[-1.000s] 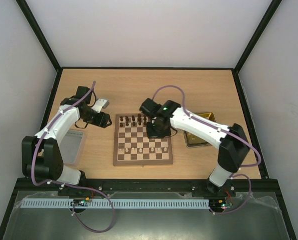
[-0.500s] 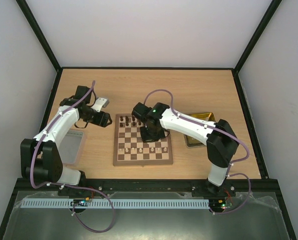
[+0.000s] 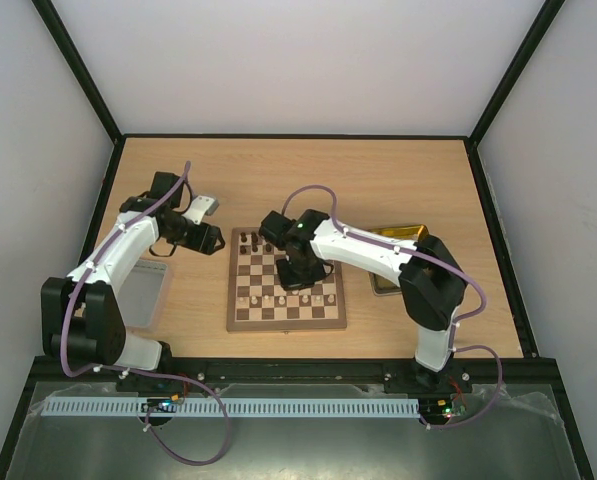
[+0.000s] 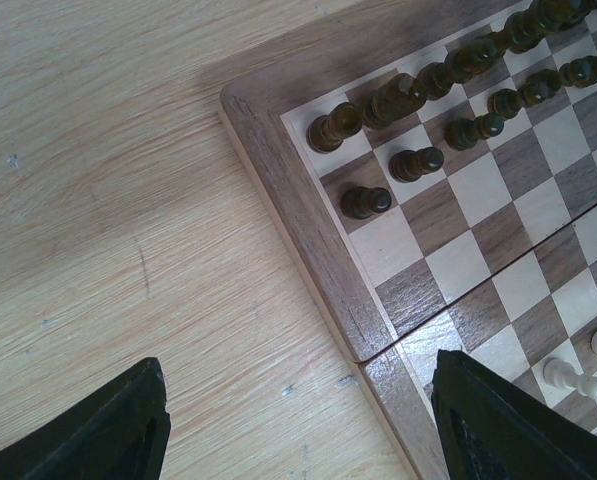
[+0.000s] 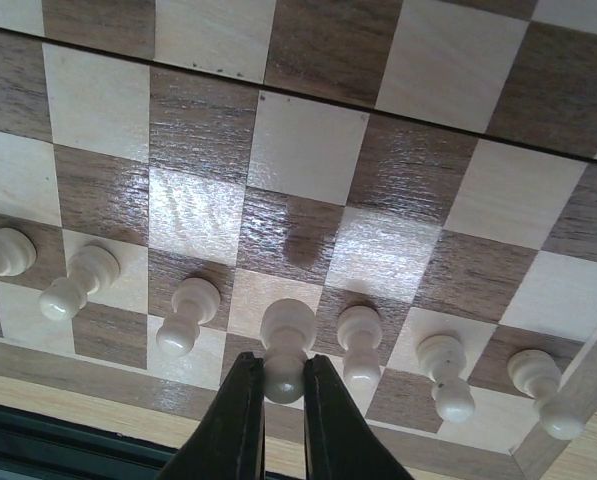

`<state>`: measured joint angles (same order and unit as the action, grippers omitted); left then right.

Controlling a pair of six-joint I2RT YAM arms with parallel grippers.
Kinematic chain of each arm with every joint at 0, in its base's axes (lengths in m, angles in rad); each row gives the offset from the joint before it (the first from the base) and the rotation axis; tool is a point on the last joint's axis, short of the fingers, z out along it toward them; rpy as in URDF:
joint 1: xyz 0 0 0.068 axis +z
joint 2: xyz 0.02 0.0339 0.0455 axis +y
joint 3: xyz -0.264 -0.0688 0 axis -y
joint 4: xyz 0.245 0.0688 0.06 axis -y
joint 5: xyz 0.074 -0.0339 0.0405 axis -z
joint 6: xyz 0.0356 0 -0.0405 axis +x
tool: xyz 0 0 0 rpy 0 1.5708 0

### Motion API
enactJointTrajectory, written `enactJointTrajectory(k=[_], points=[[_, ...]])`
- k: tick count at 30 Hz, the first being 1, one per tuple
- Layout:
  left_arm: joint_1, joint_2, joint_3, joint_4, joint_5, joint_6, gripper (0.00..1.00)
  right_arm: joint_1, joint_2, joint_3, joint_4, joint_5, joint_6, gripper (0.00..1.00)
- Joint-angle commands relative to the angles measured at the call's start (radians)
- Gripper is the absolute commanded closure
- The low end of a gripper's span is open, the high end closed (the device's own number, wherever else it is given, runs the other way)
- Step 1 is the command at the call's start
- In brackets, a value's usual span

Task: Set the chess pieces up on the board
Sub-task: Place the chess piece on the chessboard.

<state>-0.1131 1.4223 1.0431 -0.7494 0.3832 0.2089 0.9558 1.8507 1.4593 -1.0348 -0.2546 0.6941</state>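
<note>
Right, my right gripper (image 5: 283, 385) hovers nearly shut and empty over a cream piece (image 5: 286, 335) bottom centre, beside 6 others; dark pieces (image 4: 418, 160) look mostly set, cream back row seems missing; left gripper (image 4: 298, 415) hangs open.

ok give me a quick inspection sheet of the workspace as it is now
surface: light wooden table
job's things: board central; dark pieces on far side, cream pieces on near side
clutter: yellow tray right of board, grey lid left
grippers: right gripper nearly shut, empty, over a cream piece; left gripper open, empty, by board's far-left corner
cables: purple cables along both arms
surroundings: white walls, black frame
</note>
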Motion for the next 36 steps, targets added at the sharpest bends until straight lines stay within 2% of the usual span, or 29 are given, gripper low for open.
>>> enactJointTrajectory(k=[1,36], points=[[-0.005,-0.011,-0.016,-0.003,0.014,-0.003,0.28,0.016,0.022,-0.015,0.006,-0.014,-0.017,0.93],[-0.005,0.007,-0.020,0.004,0.011,0.000,0.28,0.023,0.054,-0.039,0.026,-0.065,-0.032,0.91]])
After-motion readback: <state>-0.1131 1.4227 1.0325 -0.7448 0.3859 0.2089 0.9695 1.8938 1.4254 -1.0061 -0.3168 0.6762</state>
